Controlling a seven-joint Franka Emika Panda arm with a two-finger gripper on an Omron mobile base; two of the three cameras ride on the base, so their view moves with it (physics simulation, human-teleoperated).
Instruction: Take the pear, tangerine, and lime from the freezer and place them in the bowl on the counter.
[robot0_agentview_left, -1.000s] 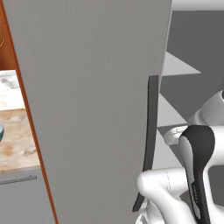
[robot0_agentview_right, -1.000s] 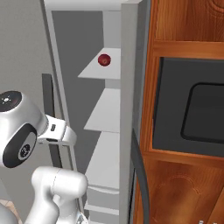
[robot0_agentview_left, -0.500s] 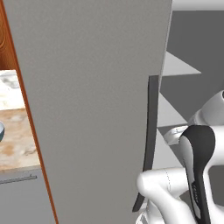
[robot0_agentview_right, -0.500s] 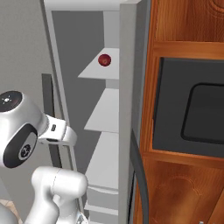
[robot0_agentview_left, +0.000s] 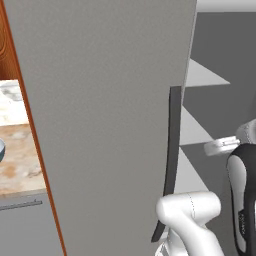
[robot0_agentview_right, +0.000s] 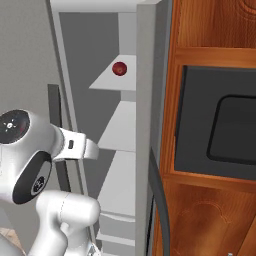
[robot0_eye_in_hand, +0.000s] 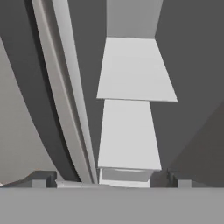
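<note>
In front of the base the freezer (robot0_agentview_right: 145, 125) stands with its right door (robot0_agentview_left: 110, 125) swung out toward me and its wide grey left door shut, which is why the left base view gets that flat slab and the long dark handle (robot0_agentview_left: 172, 160) along its edge. Past the door's left side I get a slice of the marbled counter (robot0_agentview_left: 17, 165), with a curved blue-white rim right at the frame edge that I'd guess is the bowl (robot0_agentview_left: 1, 150).

The right base view looks round the open door into the grey interior, with pale shelves (robot0_agentview_right: 122, 125) stacked up. On the upper shelf sits one small round dark red fruit (robot0_agentview_right: 119, 69). It looks more red than orange, so I can't tell if it's the tangerine or something else. Pear and lime I can't pick out.

The hand view points straight into the compartment along the shelves (robot0_eye_in_hand: 131, 109), bare where it's looking. The gripper (robot0_eye_in_hand: 111, 181) tips sit at the bottom corners well apart, so I read the fingers as spread with nothing between them (makes sense, nothing picked yet).

My call: no fruit grabbed yet, and the reach needs to go higher, toward that upper shelf.
</note>
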